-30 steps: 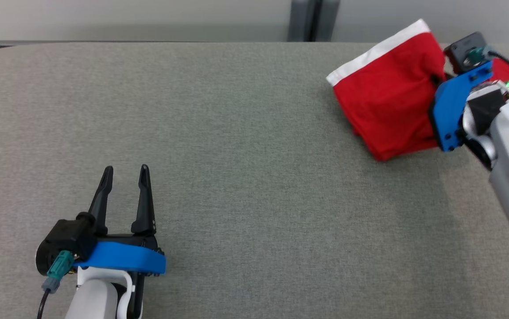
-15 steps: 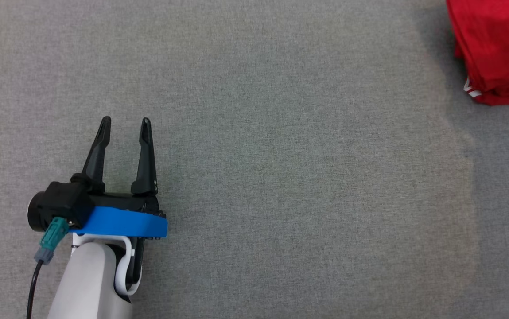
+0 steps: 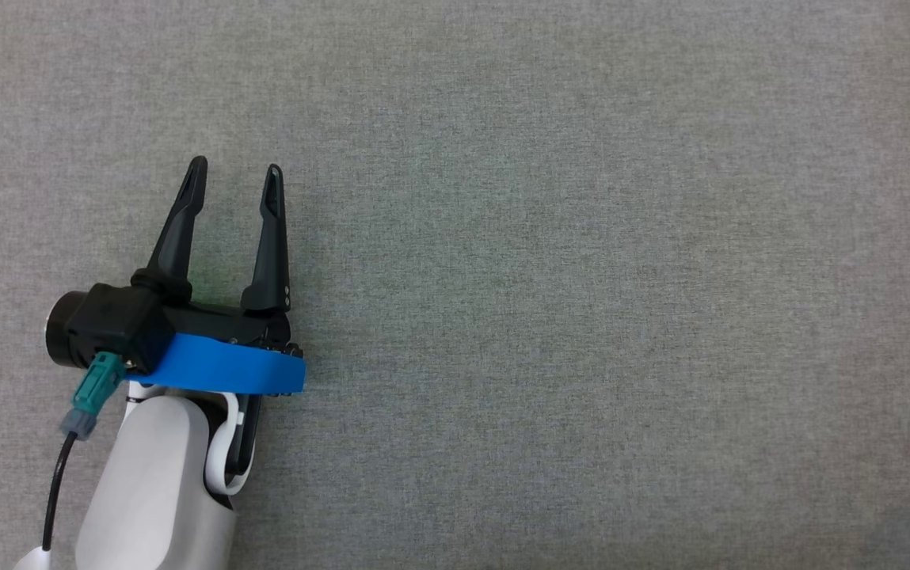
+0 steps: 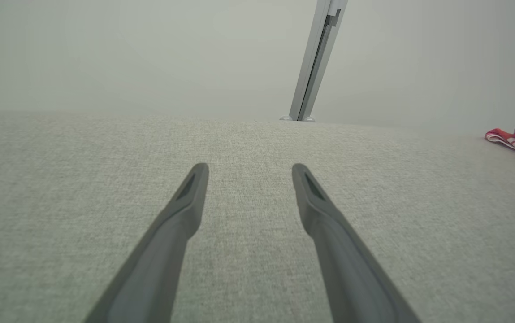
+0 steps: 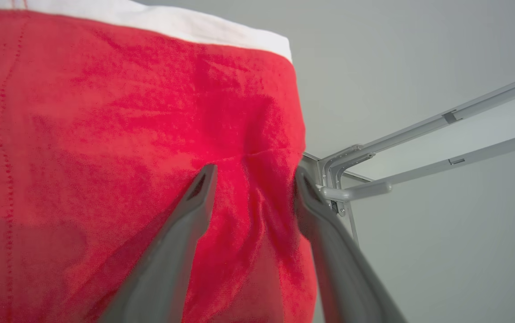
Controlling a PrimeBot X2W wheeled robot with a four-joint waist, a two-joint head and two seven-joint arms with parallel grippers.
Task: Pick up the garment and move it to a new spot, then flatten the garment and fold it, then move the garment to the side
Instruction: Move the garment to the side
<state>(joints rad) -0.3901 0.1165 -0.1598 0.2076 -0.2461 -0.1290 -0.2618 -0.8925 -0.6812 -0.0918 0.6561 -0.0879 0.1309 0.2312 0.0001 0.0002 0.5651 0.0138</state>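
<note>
One red garment [image 5: 105, 134] at right gripper [image 5: 253, 177]

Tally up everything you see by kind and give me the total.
Grippers with two long dark fingers: 2, the left gripper and the right gripper
Red garment with a white band: 1
Grey fabric-covered table: 1
Total: 4

No writing, label, brand mark, number or sign can be read anywhere, neither on the red garment [image 5: 105, 134] with its white band nor on the plain grey worktop [image 3: 581, 317].
</note>
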